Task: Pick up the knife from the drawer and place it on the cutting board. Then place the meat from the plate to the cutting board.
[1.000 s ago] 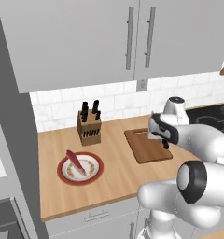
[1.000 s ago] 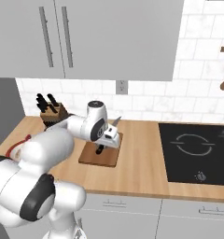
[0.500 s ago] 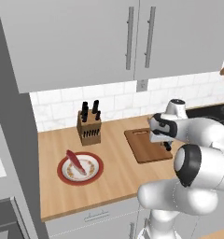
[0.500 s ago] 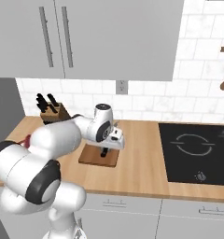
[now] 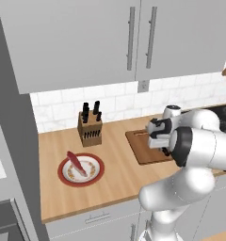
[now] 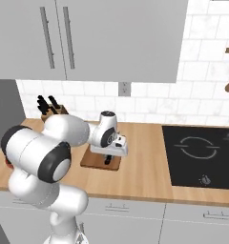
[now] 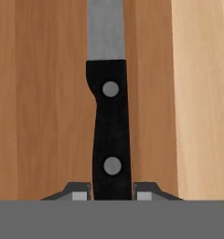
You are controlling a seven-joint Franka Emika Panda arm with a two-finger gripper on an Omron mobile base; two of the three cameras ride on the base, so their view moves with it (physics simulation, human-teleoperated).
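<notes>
My gripper (image 7: 112, 195) is shut on the black handle of the knife (image 7: 111, 126), one fingertip on each side of the handle's end. The silver blade points away from the hand over the brown cutting board (image 7: 39, 116). In the left base view the gripper (image 5: 161, 145) hangs low over the cutting board (image 5: 142, 151) on the counter. The meat (image 5: 76, 163) lies on the red-rimmed plate (image 5: 63, 172) to the board's left. From the right base view the gripper (image 6: 107, 159) sits above the board (image 6: 94, 162). Drawer fronts are in view below the counter.
A wooden knife block (image 5: 89, 128) stands by the wall between plate and board. A black cooktop (image 6: 202, 152) lies to the board's right. Cabinets (image 5: 133, 42) hang overhead. My own bulky arm links (image 5: 199, 146) crowd the counter's front edge.
The arm's elbow and forearm have risen while the hand stays low over the board, still shut on the knife. Plate and meat have not moved.
</notes>
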